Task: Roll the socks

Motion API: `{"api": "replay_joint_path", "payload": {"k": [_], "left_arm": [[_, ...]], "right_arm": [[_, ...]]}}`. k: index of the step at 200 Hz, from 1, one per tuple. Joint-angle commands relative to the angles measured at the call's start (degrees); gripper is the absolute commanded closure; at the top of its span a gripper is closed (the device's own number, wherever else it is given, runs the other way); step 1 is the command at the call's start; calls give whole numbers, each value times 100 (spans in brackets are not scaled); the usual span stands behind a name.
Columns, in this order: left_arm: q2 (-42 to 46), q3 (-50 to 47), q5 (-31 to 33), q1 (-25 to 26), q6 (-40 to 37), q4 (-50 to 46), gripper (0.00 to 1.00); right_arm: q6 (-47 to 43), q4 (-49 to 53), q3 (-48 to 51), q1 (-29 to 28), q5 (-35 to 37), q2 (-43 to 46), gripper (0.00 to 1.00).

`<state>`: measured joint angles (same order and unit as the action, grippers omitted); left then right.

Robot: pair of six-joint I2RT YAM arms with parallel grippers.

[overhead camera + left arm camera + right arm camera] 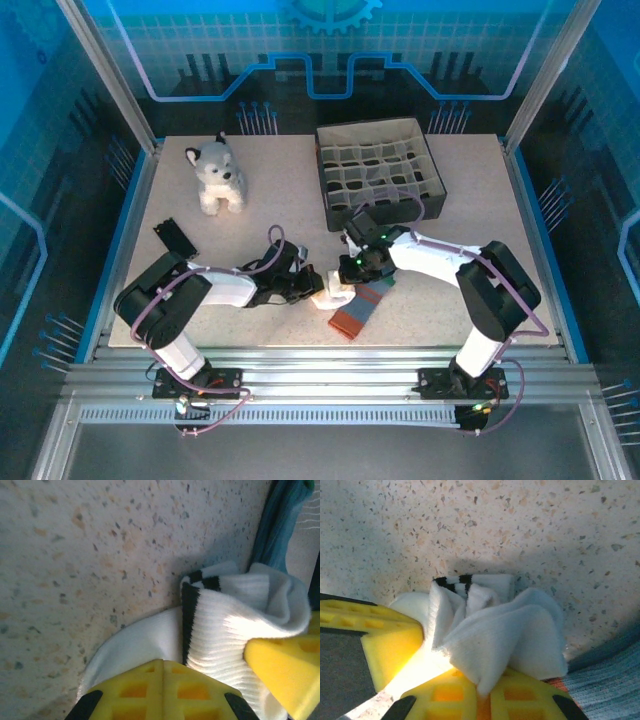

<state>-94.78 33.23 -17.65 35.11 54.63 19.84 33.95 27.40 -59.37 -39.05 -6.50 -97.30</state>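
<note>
- Left end effector (162, 669): yellow fingers clenched flat against each other, no gap at the seam. The tips sit on the smooth end of the white sock (505, 630). I cannot tell whether any fabric is caught between them.
- Right end effector (482, 682): clenched, with a fold of the white sock bunched over and pinched at the tips.
- In the left wrist view, one yellow finger (285, 670) of the right end effector presses the ribbed cuff from the side.
- White sock: crumpled in a heap on the speckled counter (75, 555) between the two end effectors, with the dark cuff stripes showing on top.
- Grey-blue sock (365, 305): flat on the counter, touching the white sock on its right side, orange-red cuff toward the near edge.
- Husky toy (218, 177) upright at far left; divided box (368, 128) at the back, just right of centre. Only the husky is well apart from the socks.
</note>
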Motion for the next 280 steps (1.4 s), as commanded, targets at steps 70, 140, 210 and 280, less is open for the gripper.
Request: {"api": "replay_joint_path", "payload": {"k": [70, 140, 210, 280], "left_arm": [[1048, -107, -240, -339, -525, -1220, 84], [546, -673, -476, -97, 810, 1113, 100], [-329, -612, -217, 333, 1390, 2151, 100], [772, -977, 142, 241, 1112, 1180, 100]], "right_arm": [[-930, 1236, -783, -1233, 2372, -619, 100], [-1029, 1163, -914, -1387, 2283, -707, 99], [-928, 1086, -918, -1242, 1799, -575, 98], [-864, 1009, -831, -1132, 1644, -528, 99]]}}
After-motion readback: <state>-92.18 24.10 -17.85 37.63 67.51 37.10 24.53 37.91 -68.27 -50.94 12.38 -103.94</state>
